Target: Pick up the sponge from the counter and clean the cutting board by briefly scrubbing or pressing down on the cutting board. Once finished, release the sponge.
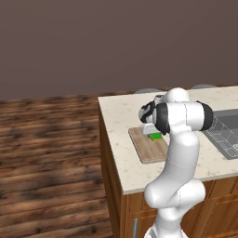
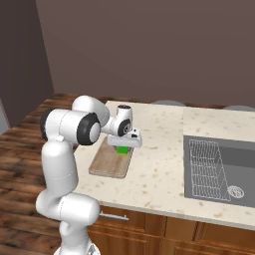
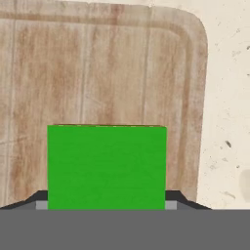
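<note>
Now gripper (image 2: pixel 122 148) clamped on green sponge (image 3: pixel 107 167), sponge on or just above wooden cutting board (image 3: pixel 97 73), board flat on speckled counter (image 2: pixel 164 169), beside sink (image 2: pixel 219 169)

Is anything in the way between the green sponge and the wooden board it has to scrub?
Nothing visible is. The gripper holds the sponge right over the cutting board, near one end, and the hand view shows bare wood around it. Whether the sponge already touches the board can't be told. The counter beside the board shows no obstacle either.
</note>
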